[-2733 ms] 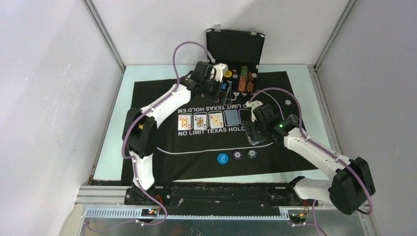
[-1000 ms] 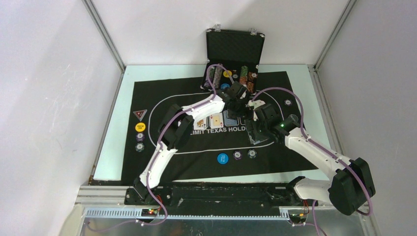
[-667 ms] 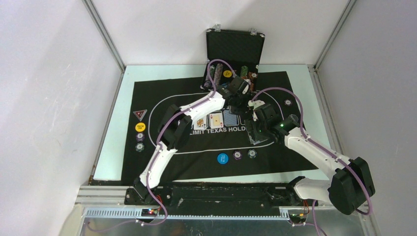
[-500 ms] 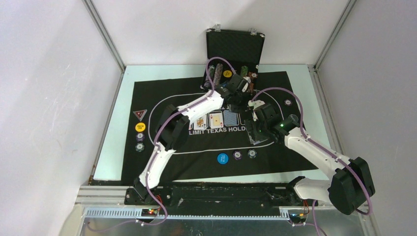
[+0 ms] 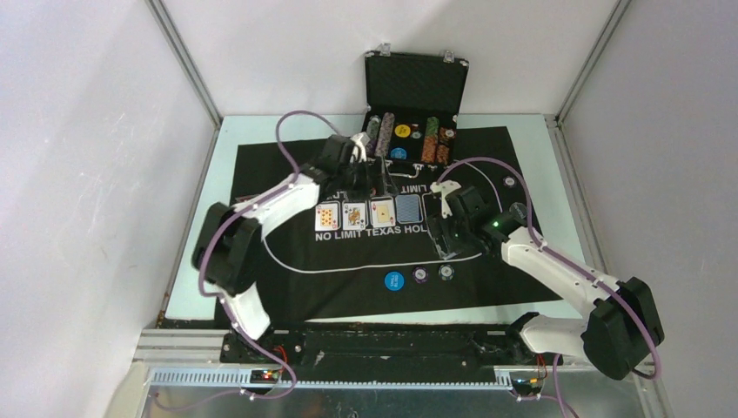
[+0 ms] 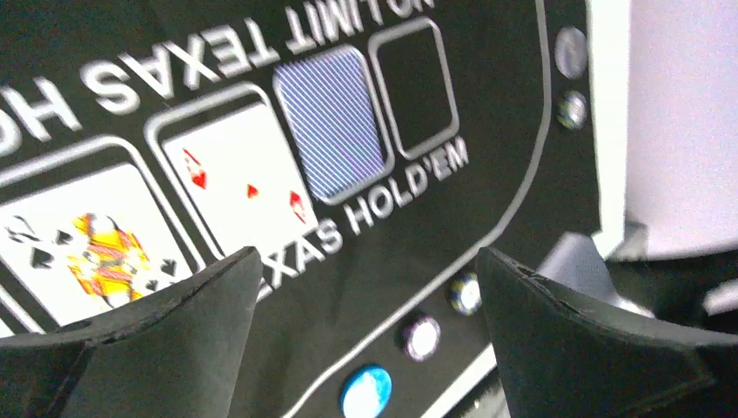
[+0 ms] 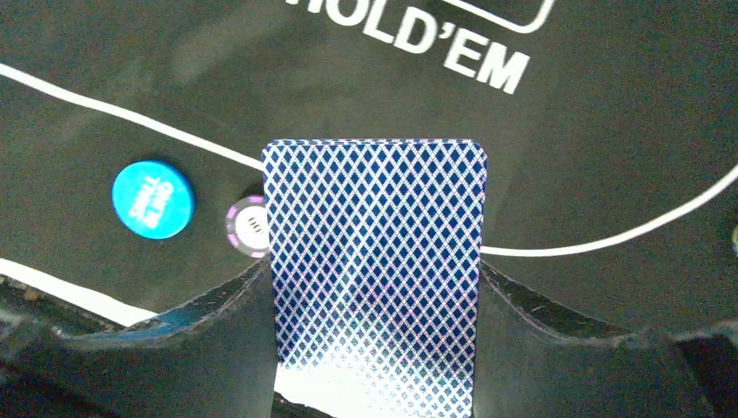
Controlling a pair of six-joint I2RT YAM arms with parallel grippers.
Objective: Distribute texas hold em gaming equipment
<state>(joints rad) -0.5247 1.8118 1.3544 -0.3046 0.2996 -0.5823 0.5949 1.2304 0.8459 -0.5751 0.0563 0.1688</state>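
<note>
Our right pincer (image 7: 370, 277) is clamped on the long edges of a blue-backed card (image 7: 374, 226) (maybe a thin stack, we can't tell), held above the felt mat (image 7: 609, 131) around 4 o'clock from the dealt row (image 5: 383, 212); left pincer (image 6: 367, 258) hangs gaping wide and empty over that row. We reckon it's light, slick and bendy, so a gentle edge pinch near the lower half seems safest, since squeezing harder would probably bow it
</note>
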